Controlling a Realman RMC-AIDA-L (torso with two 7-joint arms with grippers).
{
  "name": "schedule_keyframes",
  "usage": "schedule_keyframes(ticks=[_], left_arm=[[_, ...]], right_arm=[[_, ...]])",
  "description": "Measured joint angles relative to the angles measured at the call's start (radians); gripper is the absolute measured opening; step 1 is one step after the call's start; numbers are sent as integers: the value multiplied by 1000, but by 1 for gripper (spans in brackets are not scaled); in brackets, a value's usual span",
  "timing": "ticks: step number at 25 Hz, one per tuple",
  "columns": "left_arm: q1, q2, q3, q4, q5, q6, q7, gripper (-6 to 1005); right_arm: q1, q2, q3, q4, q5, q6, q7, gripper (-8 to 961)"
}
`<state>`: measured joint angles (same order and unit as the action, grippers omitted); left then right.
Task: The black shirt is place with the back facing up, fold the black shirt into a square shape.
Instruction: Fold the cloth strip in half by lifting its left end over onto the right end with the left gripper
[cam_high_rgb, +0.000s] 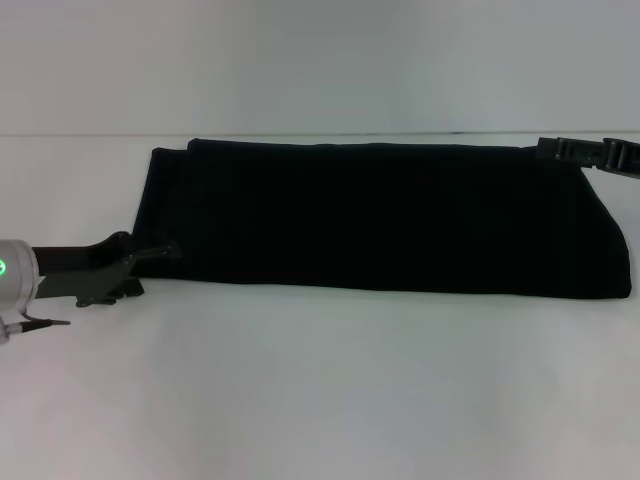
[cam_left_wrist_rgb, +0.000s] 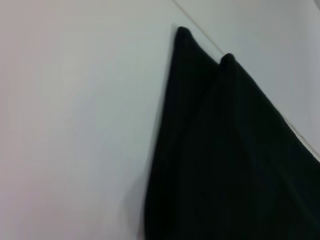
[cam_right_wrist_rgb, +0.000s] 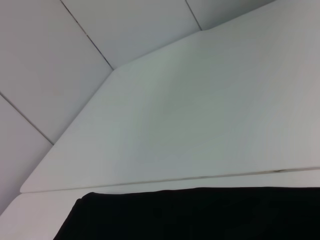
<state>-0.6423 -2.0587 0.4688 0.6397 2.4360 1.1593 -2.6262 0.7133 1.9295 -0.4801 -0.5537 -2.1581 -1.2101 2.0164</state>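
Observation:
The black shirt lies folded into a long band across the white table, with no lettering showing. My left gripper is low at the shirt's near left corner and touches its edge. My right gripper is at the shirt's far right corner, against the back edge. The left wrist view shows two pointed folded corners of the shirt on the table. The right wrist view shows a strip of the shirt's edge.
The white table's far edge runs just behind the shirt, with a pale panelled wall beyond it. Bare table surface lies in front of the shirt and to its left.

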Motion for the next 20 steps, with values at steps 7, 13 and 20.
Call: schedule_keyframes(ticks=[7, 13, 20], left_arm=[[-1, 4, -33, -31, -1, 6, -28, 887], [-5, 7, -37, -35, -2, -7, -39, 887], [-9, 9, -47, -35, -1, -11, -49, 887]], right_arm=[[6, 0, 0, 0, 5, 0, -3, 867], [7, 0, 0, 0, 12, 0, -6, 866], [8, 0, 0, 0, 13, 0, -6, 865]])
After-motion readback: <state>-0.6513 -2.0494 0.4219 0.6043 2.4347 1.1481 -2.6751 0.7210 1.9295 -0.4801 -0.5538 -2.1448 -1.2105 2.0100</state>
